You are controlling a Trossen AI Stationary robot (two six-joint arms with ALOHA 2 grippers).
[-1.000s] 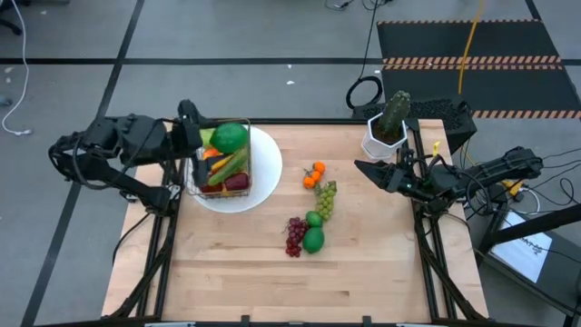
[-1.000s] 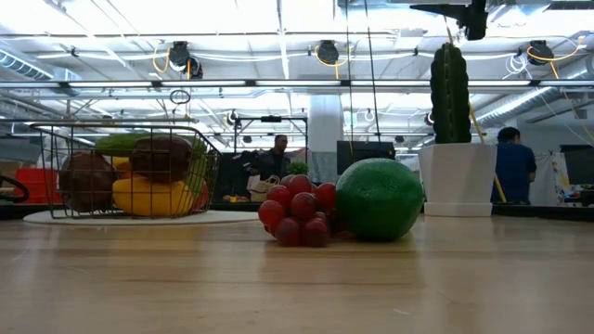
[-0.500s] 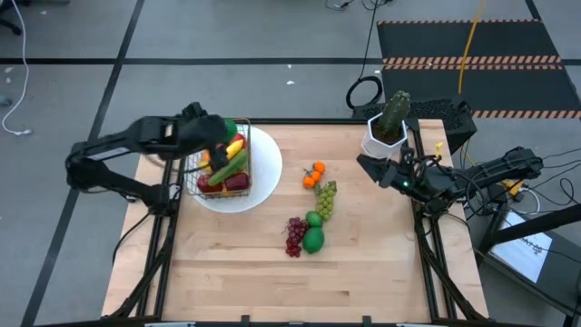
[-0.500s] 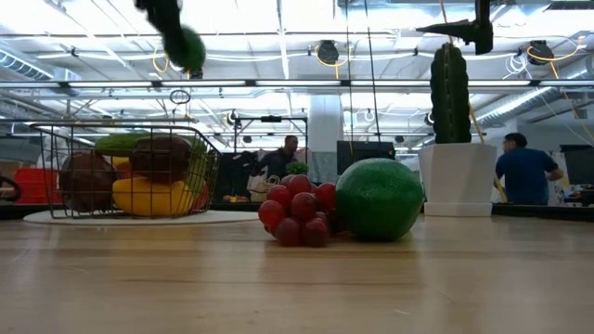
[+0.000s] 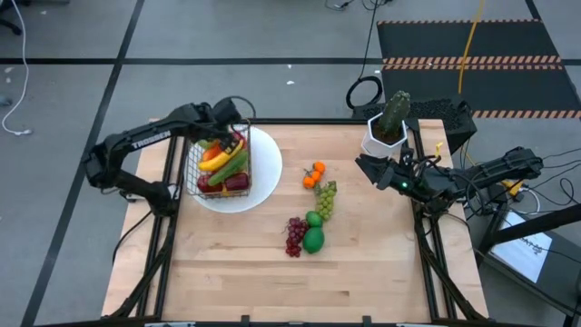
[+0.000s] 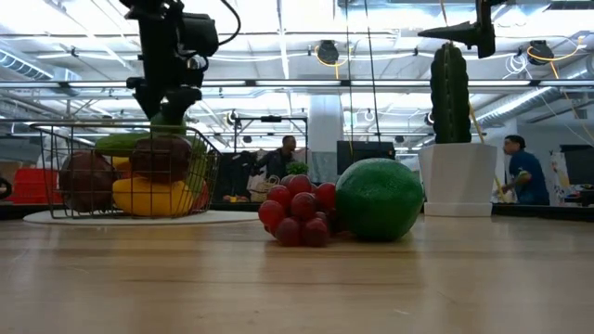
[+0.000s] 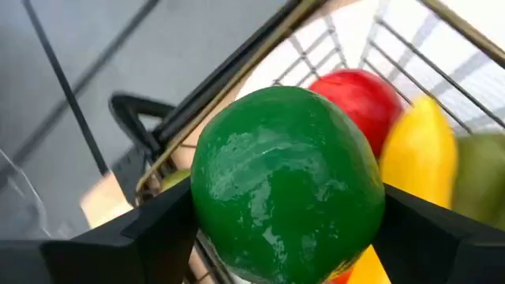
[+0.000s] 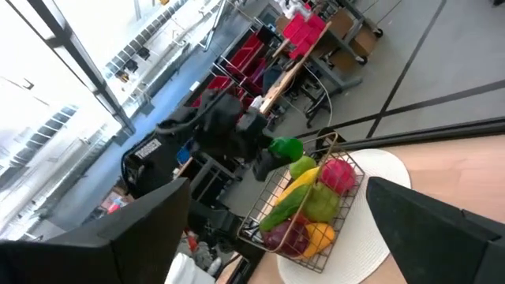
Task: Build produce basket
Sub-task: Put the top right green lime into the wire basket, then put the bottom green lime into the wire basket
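The wire basket [image 5: 192, 171] stands on a round white plate [image 5: 265, 174] at the table's far left. It holds produce: a yellow banana [image 5: 211, 163], a cucumber [image 5: 231, 166] and red fruit. My left gripper [image 6: 168, 113] hangs over the basket's far end, shut on a round green fruit [image 7: 288, 181]. My right gripper [image 5: 363, 164] waits open at the far right, near the cactus pot. On the table lie small oranges [image 5: 313, 174], green grapes [image 5: 326, 198], red grapes [image 5: 295, 235] and a lime [image 5: 313, 241]. My left gripper pinches the green fruit between its two fingers [image 7: 134, 237], one on each opposite side [image 7: 202, 201]. The fingers come from above, slanting down. The fruit [image 6: 168, 122] hangs at the height of the basket's rim; whether it touches the produce below, I cannot tell.
A cactus in a white pot [image 5: 388, 127] stands at the far right, close to my right gripper. The near half of the wooden table [image 5: 300, 286] is bare. People move in the room behind the table.
My left gripper has come down from high above to the basket with the green fruit and tipped to point downward. The fruit stays between its fingers.
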